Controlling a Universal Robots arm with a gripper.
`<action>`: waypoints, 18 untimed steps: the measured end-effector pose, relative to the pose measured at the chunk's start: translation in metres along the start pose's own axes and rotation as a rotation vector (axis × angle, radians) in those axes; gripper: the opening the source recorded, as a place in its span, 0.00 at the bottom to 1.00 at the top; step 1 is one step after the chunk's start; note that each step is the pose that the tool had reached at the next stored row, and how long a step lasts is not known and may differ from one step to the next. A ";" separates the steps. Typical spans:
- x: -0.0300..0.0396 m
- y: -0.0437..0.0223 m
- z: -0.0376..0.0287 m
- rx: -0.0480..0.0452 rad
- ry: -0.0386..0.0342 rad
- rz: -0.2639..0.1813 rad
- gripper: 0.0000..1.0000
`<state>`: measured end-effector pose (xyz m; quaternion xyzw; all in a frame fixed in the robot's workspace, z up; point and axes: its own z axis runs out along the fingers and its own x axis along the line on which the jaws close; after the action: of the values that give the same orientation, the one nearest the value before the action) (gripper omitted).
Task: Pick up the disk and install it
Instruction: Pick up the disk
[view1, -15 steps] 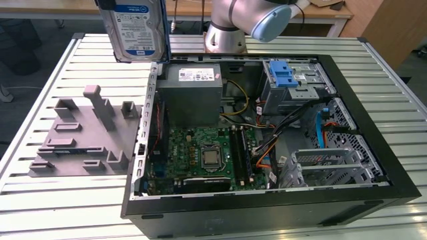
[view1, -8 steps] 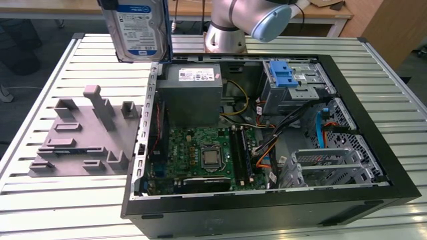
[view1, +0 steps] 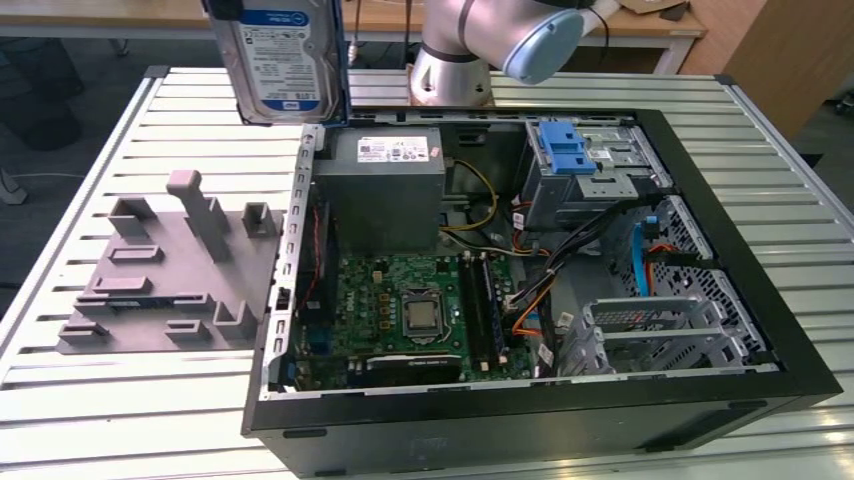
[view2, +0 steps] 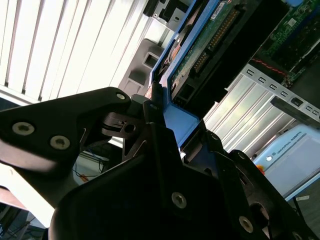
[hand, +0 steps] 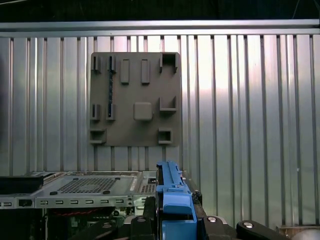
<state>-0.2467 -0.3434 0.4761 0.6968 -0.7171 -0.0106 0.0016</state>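
Note:
The disk (view1: 283, 60) hangs upright in the air over the slatted table, beyond the far left corner of the open computer case (view1: 534, 415) in the exterior view. Its silver face with the white-and-blue label is turned toward that camera, and a blue carrier bracket runs along its edge. In the second wrist view my gripper (view2: 170, 125) is shut on the blue bracket of the disk (view2: 200, 55), whose green circuit-board side shows. In the first wrist view the disk (hand: 172, 197) shows edge-on between the black fingers (hand: 137, 222).
A grey power supply (view1: 387, 190) and a blue-latched drive cage (view1: 581, 160) sit at the far end of the case, with the motherboard (view1: 414, 310) nearer the camera. A grey holder fixture (view1: 174, 270) lies on the table at the exterior view's left. The arm's base (view1: 454, 60) stands behind the case.

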 end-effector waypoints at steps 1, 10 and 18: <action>0.0000 -0.0007 0.0000 0.0000 0.0000 0.000 0.37; -0.0001 -0.0034 -0.0001 -0.0001 0.0000 0.000 0.37; 0.0011 -0.0036 -0.0001 0.0000 0.0000 0.000 0.37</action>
<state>-0.2431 -0.3446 0.4761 0.6969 -0.7171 -0.0106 0.0016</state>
